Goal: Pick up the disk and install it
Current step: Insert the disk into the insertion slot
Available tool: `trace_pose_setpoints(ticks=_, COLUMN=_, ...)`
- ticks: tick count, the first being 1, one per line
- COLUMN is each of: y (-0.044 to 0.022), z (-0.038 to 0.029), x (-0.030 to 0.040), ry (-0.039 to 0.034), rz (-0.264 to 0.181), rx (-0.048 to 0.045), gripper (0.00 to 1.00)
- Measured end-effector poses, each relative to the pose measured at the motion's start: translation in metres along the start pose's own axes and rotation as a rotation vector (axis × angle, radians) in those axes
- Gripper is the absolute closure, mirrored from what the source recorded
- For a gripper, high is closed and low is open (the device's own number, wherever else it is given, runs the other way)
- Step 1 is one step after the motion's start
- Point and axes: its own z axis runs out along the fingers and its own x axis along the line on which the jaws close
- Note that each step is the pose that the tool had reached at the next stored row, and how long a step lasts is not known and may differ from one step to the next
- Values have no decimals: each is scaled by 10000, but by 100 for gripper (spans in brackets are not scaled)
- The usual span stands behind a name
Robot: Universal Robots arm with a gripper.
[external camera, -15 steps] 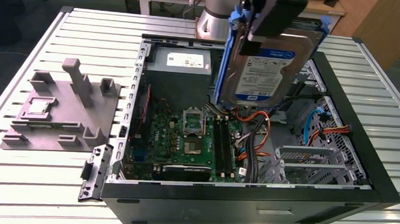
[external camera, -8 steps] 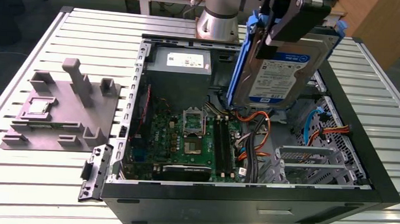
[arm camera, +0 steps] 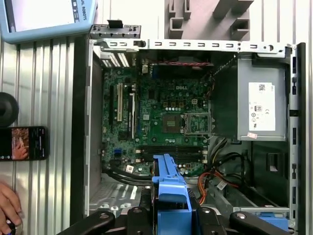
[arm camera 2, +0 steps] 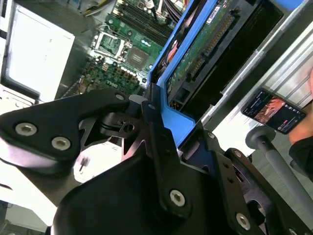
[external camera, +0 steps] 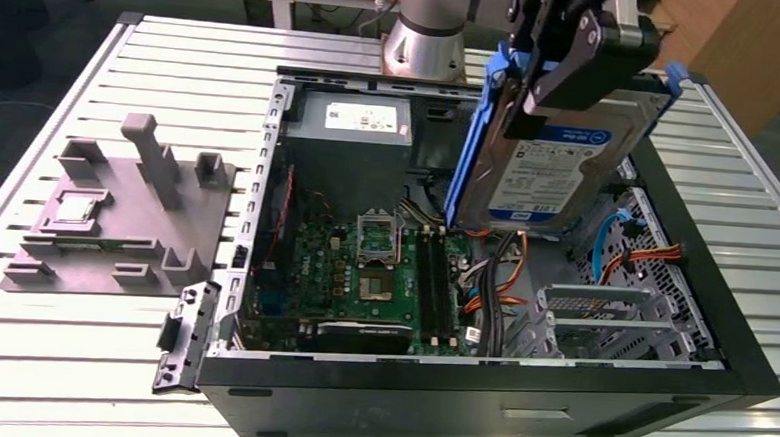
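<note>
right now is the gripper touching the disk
Touching: in the exterior view the gripper is clamped on the disk, which hangs above the open computer case.

This looks like a robotics lab or workshop. An opened computer case (external camera: 488, 399) sits on a slatted metal bench (external camera: 75, 362). Beside it are a grey fixture plate (external camera: 109, 234) and the arm's base (external camera: 426, 45).

Your disk (external camera: 561, 152) is silver-grey, its label (external camera: 539, 186) white with a blue stripe, its carrier (external camera: 473, 153) blue. You'll see the tool (external camera: 557, 92) black, the motherboard (external camera: 354, 272) green, the power supply (external camera: 355, 125) grey, the bench (external camera: 76, 342) striped silver.
</note>
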Motion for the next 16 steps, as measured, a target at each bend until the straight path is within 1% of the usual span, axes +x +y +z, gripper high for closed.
trace_pose_setpoints(ticks=2, y=-17, z=7, x=43, ry=0, rz=0, rx=0, gripper=63)
trace_pose_setpoints(ticks=5, y=-54, z=19, x=87, ry=0, rz=0, rx=0, gripper=63)
trace_pose_setpoints(ticks=9, y=-156, z=34, x=112, ry=-1, rz=0, rx=1, gripper=63)
trace_pose_setpoints(ticks=11, y=-194, z=40, x=122, ry=1, rz=0, rx=0, gripper=63)
trace_pose_setpoints(ticks=13, y=-212, z=45, x=131, ry=0, rz=0, rx=0, gripper=63)
trace_pose_setpoints(ticks=16, y=-213, z=49, x=132, ry=0, rz=0, rx=0, gripper=63)
